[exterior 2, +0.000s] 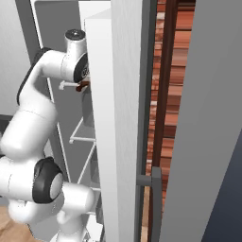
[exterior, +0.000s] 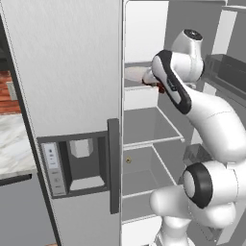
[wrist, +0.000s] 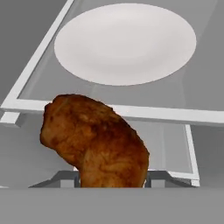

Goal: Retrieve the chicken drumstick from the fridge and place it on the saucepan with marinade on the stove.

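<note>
The chicken drumstick (wrist: 94,140), a reddish-brown piece of meat, sits between the fingertips of my gripper (wrist: 111,178), which is shut on it. It hangs in front of the shelf's white front rim (wrist: 131,113), clear of the white plate (wrist: 127,41) beyond. From the left base view, my gripper (exterior: 156,84) reaches into the open right half of the fridge (exterior: 67,72) at an upper shelf, with the drumstick (exterior: 161,88) showing as a small red spot at the hand. The right base view shows the drumstick (exterior 2: 82,86) beside the fridge's door edge (exterior 2: 113,118). The saucepan and the stove are out of view.
The fridge's left door with the dispenser panel (exterior: 77,161) and dark handle (exterior: 114,166) is closed. White shelves (exterior: 153,139) lie below the hand. The open right door carries bins (exterior: 226,69). A marble counter (exterior: 12,144) lies to the left. A brick wall (exterior 2: 163,94) shows behind the door.
</note>
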